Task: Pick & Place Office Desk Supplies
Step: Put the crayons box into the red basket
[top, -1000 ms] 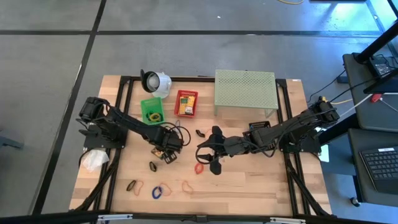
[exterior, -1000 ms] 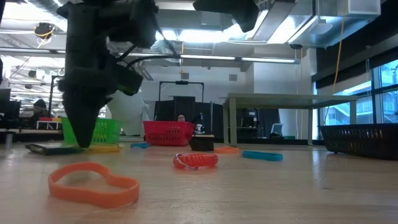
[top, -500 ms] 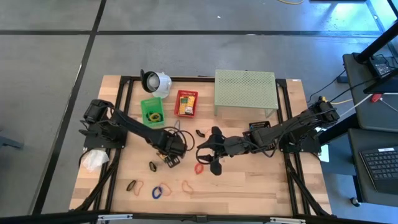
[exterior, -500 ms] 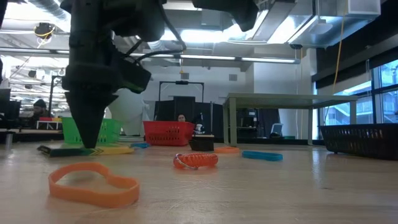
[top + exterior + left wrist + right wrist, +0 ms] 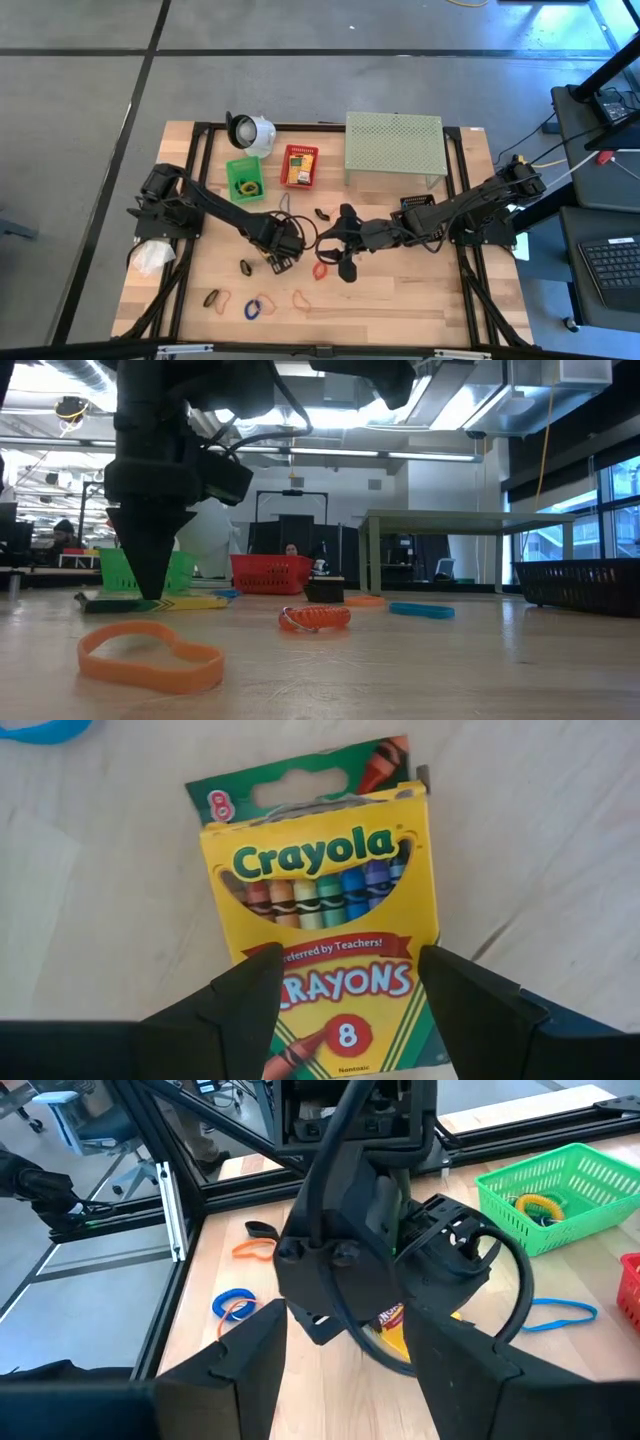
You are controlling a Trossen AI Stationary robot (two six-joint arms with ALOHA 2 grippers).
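Left wrist view puts the crayon box right under the camera: yellow and green, lying flat on the wooden table, with the left gripper straddling its lower end. Its two dark fingers stand apart, one along each long side of the box; from here I can't say they are pressing it. From above, that box sits near the middle of the table, under the left gripper.

Just beside it, facing it, the right gripper hovers with its fingers spread and nothing between them. A red band lies just below it, and a black band a little behind. Toward the front edge there are an orange band, a blue band and a dark band.

Farther back stand a green basket and a red basket, each with items inside. Beyond them are a white round object and a pale green perforated shelf.
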